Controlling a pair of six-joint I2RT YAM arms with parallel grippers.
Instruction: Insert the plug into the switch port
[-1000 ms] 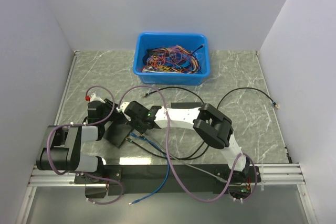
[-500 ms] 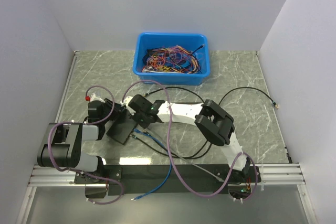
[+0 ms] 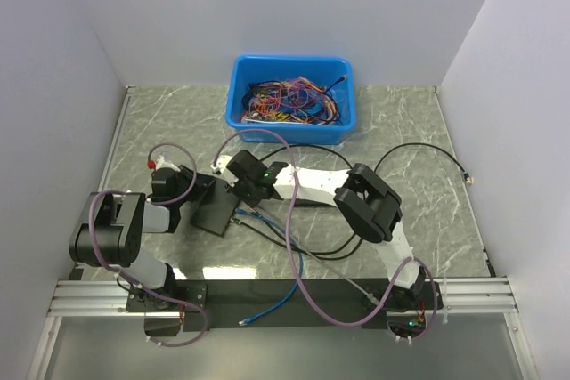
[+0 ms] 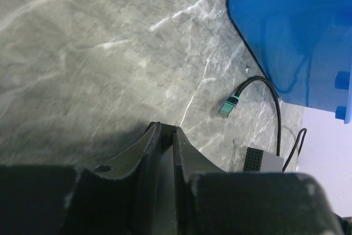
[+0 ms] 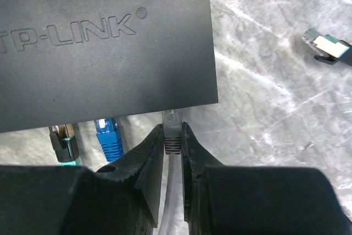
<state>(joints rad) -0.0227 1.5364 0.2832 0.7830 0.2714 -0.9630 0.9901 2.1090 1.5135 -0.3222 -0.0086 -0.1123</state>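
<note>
The right gripper (image 5: 172, 131), clamped on the pale grey cable plug (image 5: 172, 137) just beside the right end of the dark charcoal rectangular switch box (image 5: 104, 42) port edge, may jam it against the casing or shove the box across the counter (image 5: 264, 81) if misaligned.

The switch (image 5: 104, 37) lies on the table (image 5: 275, 81), plug (image 5: 172, 130) at its edge.

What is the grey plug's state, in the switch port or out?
In the port: the grey plug, pinched by the right fingers, has its tip hidden inside the switch edge.
</note>
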